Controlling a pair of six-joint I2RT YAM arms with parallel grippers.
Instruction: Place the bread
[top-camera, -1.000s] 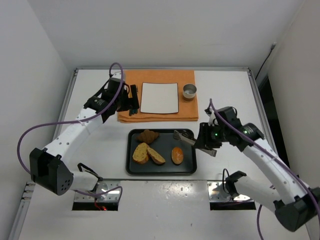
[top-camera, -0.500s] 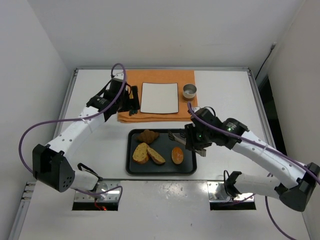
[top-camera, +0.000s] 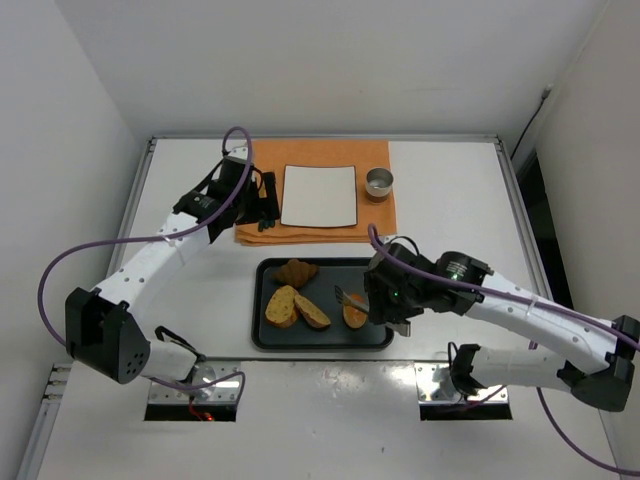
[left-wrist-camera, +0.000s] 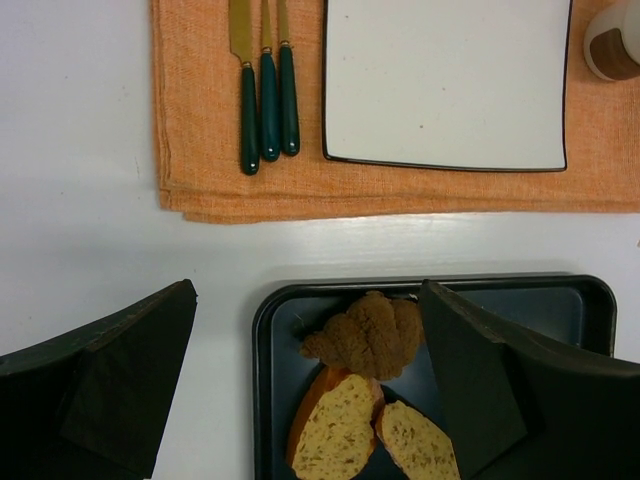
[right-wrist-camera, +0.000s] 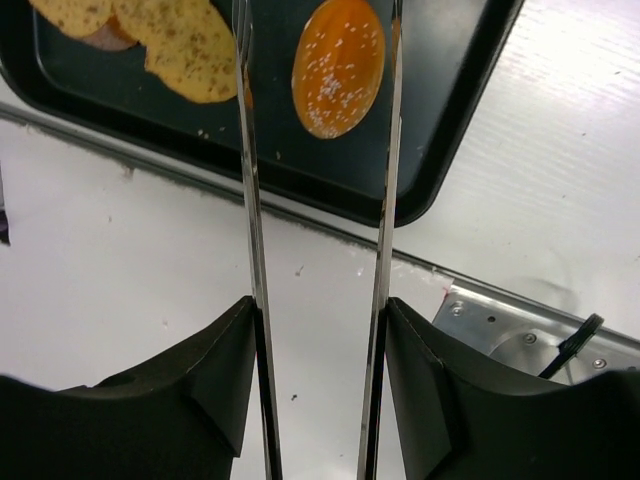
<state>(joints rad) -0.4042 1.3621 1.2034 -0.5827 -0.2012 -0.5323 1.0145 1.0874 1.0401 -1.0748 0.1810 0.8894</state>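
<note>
The glossy orange roll (top-camera: 354, 311) lies in the right part of the black tray (top-camera: 320, 343). The dark brown croissant (top-camera: 296, 271) lies at the tray's far left. My right gripper (top-camera: 386, 300) is shut on metal tongs (right-wrist-camera: 385, 200). In the right wrist view the roll (right-wrist-camera: 338, 66) lies between the tongs' two spread arms, not pinched. My left gripper (top-camera: 265, 200) is open and empty, hovering over the orange mat. In the left wrist view the croissant (left-wrist-camera: 366, 335) shows between its fingers, well below them.
Two flat toasted slices (top-camera: 282, 306) (top-camera: 312, 312) lie in the tray's left half. A white square plate (top-camera: 320, 195), a small metal cup (top-camera: 379, 182) and green-handled cutlery (left-wrist-camera: 265, 100) sit on the orange mat (top-camera: 375, 228) beyond the tray.
My right arm has swung left and nearer, bringing the tongs from the tray's right edge over the roll. The left arm has barely moved.
</note>
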